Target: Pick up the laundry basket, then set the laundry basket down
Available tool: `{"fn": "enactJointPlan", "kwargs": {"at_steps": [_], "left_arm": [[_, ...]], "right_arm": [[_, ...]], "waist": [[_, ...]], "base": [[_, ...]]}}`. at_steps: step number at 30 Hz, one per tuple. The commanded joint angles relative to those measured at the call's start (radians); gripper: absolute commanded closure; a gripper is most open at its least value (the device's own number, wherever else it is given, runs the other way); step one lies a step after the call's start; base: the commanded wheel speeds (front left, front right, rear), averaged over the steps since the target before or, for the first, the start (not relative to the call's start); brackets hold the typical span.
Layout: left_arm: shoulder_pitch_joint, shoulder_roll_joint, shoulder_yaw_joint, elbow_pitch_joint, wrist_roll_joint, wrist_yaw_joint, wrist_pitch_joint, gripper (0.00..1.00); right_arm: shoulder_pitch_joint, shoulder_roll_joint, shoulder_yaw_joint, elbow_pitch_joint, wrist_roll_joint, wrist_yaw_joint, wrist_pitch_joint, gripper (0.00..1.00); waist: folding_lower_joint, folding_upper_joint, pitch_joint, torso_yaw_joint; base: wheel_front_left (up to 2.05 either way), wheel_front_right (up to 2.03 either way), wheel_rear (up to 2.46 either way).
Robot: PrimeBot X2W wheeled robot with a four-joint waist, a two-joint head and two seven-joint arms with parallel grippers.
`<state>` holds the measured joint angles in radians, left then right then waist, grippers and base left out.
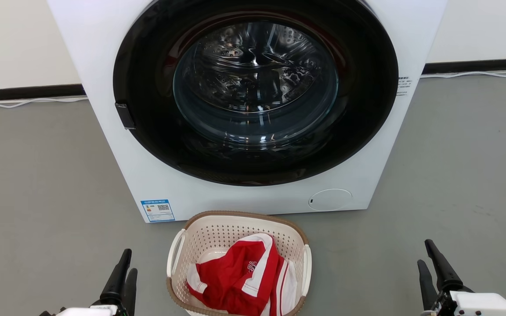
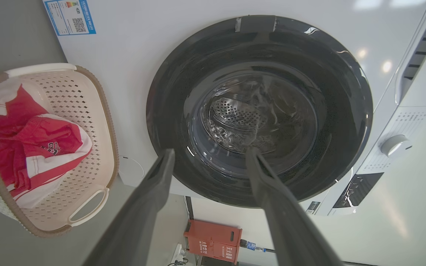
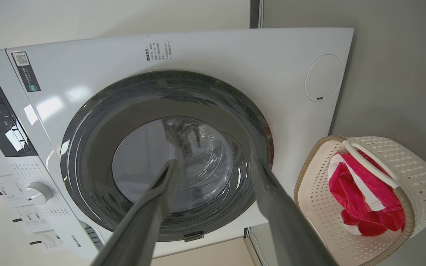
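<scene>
Since neither of my grippers is touching the laundry basket [image 1: 231, 231], I log this as pre-grasp: pick-up step not yet begun. Basket pos.: on the grey floor [image 1: 37, 197], upright, centred btwn my arms, its far rim just in front of the washing machine [image 1: 117, 175], whose door is closed. Contents: one red-and-white garment [image 1: 235, 276], crumpled, lying inside below the rim. L gripper [image 1: 129, 261] low on my left, R gripper [image 1: 424, 251] low on my right and farther out from the basket than the L. Both have fingers spread wide w/ nothing btwn them; the wrist views confirm this, the two fingers [image 2: 150, 192] parted w/ the machine door showing through the gap. Both point fwd at the machine, not at the basket. Next move, my est.: bring both arms inward and down to the white loop handles, L handle [image 1: 175, 256] and R handle [image 1: 307, 270], one per side, then close on each and lift evenly. Risk: an uneven lift tips the basket; the handles are thin, so alignment needs care.
</scene>
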<state>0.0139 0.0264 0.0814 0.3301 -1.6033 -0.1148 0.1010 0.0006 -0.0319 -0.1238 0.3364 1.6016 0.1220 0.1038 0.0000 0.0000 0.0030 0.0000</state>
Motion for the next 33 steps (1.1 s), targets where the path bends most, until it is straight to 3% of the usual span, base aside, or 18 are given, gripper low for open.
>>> {"fn": "enactJointPlan", "kwargs": {"at_steps": [1, 18, 33], "left_arm": [[-0.032, 0.005, -0.004, -0.035, 0.010, -0.003, -0.010, 0.00], [-0.018, 0.007, -0.016, -0.117, 0.137, 0.020, -0.059, 0.00], [-0.013, 0.010, -0.065, -0.189, 0.417, 0.061, -0.103, 0.00]], "right_arm": [[-0.033, -0.008, 0.008, -0.029, -0.008, 0.001, -0.012, 0.00], [-0.029, -0.010, 0.030, -0.065, -0.159, 0.002, -0.062, 0.00], [-0.022, -0.011, 0.062, -0.128, -0.422, 0.003, -0.106, 0.00]], "waist": [[0.0012, 0.0000, -0.001, 0.000], [0.0000, 0.0000, -0.001, -0.002], [0.0000, 0.0000, 0.002, -0.004]], "base": [[0.00, 0.00, 0.00], [0.00, 0.00, 0.00], [0.00, 0.00, 0.00]]}}
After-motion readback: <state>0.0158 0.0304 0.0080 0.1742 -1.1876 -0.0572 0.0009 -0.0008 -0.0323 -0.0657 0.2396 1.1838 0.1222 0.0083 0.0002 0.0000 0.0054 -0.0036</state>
